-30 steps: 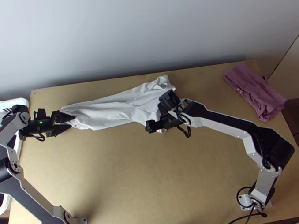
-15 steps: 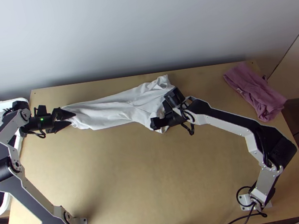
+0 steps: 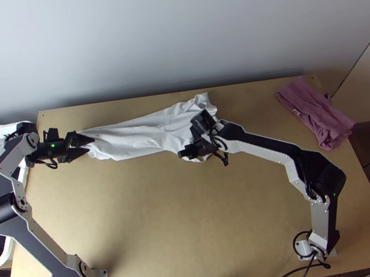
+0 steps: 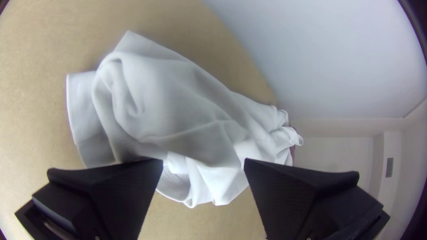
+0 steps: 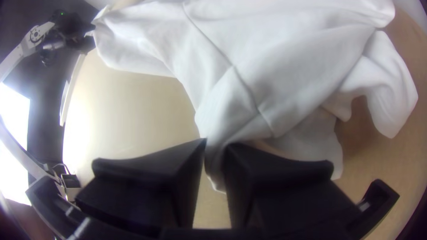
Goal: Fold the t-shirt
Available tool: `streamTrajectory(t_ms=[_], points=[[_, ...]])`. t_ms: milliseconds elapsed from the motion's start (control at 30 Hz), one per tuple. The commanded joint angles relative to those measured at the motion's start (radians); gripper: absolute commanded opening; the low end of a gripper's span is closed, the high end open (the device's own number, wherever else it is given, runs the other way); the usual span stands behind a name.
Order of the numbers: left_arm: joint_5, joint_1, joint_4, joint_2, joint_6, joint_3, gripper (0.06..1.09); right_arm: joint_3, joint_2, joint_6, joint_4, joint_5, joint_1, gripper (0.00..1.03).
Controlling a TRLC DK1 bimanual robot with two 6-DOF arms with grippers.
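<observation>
The white fabric t-shirt lies in a long, rumpled strip near the far edge of the light wooden tabletop, from near its far left corner to past the middle. The left pincer stands wide open at the strip's left end, gripping nothing. The right pincer is nearly closed, nipping a fold at the near side of the other end.

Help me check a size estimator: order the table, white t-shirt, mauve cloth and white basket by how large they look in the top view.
1. Table
2. White t-shirt and white basket: unsure which; the basket is cut off, partly covered
3. Mauve cloth
</observation>
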Motion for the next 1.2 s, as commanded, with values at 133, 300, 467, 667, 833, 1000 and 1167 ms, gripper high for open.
streamTrajectory(t_ms=[133,300,467,667,833,1000,1167], points=[[0.000,-0.014,-0.001,0.014,-0.008,0.005,0.95,-0.070,-0.077,-0.116,-0.021,0.022,-0.060,0.05],[0.000,-0.037,-0.001,0.014,-0.010,0.006,0.95,-0.100,-0.124,-0.172,-0.048,0.021,-0.141,0.05],[0.000,-0.060,-0.001,0.014,-0.008,0.005,0.95,-0.136,-0.147,-0.235,-0.058,0.022,-0.204,0.05],[-0.003,-0.061,-0.001,0.013,0.003,0.003,0.95,-0.145,-0.149,-0.271,-0.058,0.021,-0.288,0.05],[-0.015,-0.050,-0.006,0.011,0.018,-0.003,0.95,-0.128,-0.156,-0.281,-0.059,0.021,-0.310,0.05],[-0.028,-0.043,-0.014,0.003,0.038,-0.017,0.95,-0.165,-0.170,-0.339,-0.076,0.021,-0.342,0.05],[-0.031,-0.050,-0.021,0.003,0.052,-0.029,0.95,-0.166,-0.160,-0.350,-0.071,0.022,-0.341,0.05]])
